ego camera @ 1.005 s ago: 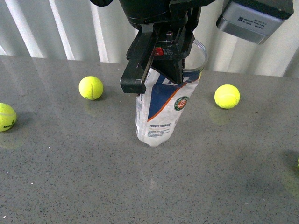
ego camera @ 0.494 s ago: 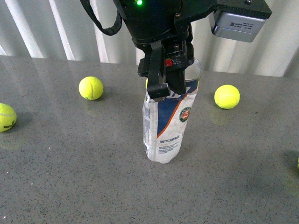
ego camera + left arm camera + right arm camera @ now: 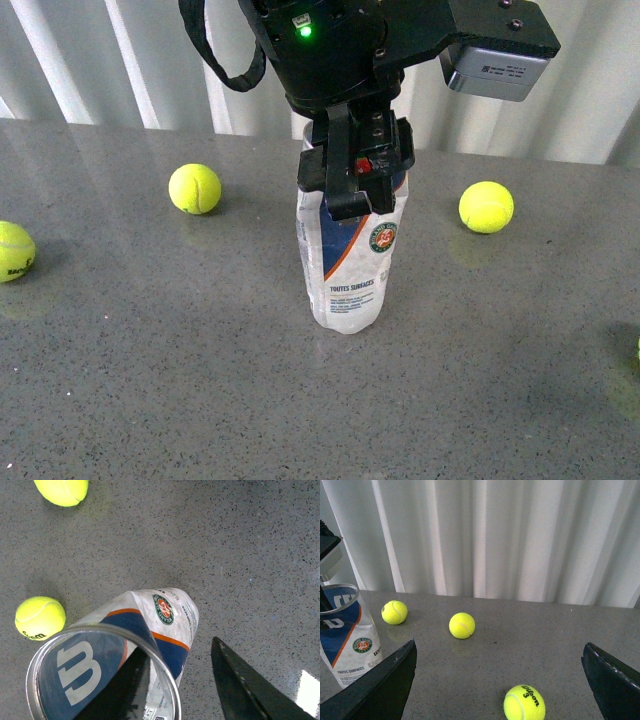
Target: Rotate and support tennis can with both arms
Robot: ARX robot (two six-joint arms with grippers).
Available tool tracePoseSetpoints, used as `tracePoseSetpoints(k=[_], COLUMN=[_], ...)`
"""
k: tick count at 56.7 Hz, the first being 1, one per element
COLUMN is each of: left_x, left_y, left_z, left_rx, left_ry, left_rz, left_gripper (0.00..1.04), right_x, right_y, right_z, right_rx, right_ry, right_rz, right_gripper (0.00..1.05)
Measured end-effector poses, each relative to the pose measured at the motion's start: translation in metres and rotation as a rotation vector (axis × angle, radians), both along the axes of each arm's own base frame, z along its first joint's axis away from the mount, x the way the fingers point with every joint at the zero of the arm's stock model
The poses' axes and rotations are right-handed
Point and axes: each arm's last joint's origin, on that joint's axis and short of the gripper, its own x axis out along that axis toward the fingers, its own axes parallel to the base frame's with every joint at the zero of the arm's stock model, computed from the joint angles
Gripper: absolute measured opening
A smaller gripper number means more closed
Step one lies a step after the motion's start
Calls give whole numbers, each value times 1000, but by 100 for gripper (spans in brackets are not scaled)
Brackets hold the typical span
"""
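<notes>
Tennis can [image 3: 348, 262] now upright; left gripper [image 3: 355, 185] spread around rim, hiding it; right gripper [image 3: 500, 680] apparently spread, tips in view.

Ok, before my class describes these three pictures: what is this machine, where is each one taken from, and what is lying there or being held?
It is a robot with two black arms, each ending in a two-fingered gripper. The front view comes from a camera on its body, and the other two come from cameras on its wrists.

A clear plastic tennis can with a white-and-navy label stands upright on the grey speckled table. The left gripper is at the can's open top. One finger seems to be inside and one outside, but it is not clamped.

The right gripper is open and empty. Yellow-green tennis balls lie around.
</notes>
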Motion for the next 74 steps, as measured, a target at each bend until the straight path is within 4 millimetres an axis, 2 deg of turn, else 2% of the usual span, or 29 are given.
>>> tracePoseSetpoints(k=[15, 23, 29, 35, 37, 43, 47, 52, 59, 67, 70, 74], left_x=[-2, -4, -3, -9, -12, -24, -37, -63, -95, -124, -136, -154], left_y=[2, 6, 10, 29, 39, 65, 84, 117, 157, 207, 219, 223], left_z=[7, 19, 39, 81, 99, 134, 150, 164, 168, 155, 138, 105], left_rx=[-12, -37, -111, -264, -335, -521, -642, -784, -915, -1020, -1073, -1114], left_ry=[2, -30, -96, -262, -339, -427, -445, -428, -404, -357, -558, -655], left_rz=[14, 21, 39, 109, 186, 357, 464, 610, 736, 902, 1080, 1158], left_gripper=[77, 99, 97, 98, 98, 98, 98, 98, 98, 98, 84, 66], right_x=[0, 0, 0, 0, 0, 0, 0, 0, 0, 0, 0, 0], right_y=[0, 0, 0, 0, 0, 0, 0, 0, 0, 0, 0, 0], right_z=[0, 0, 0, 0, 0, 0, 0, 0, 0, 0, 0, 0], right_rx=[0, 0, 0, 0, 0, 0, 0, 0, 0, 0, 0, 0], right_ry=[0, 0, 0, 0, 0, 0, 0, 0, 0, 0, 0, 0], right_rz=[0, 0, 0, 0, 0, 0, 0, 0, 0, 0, 0, 0], right_gripper=[98, 98, 98, 98, 98, 98, 98, 98, 98, 98, 98, 98])
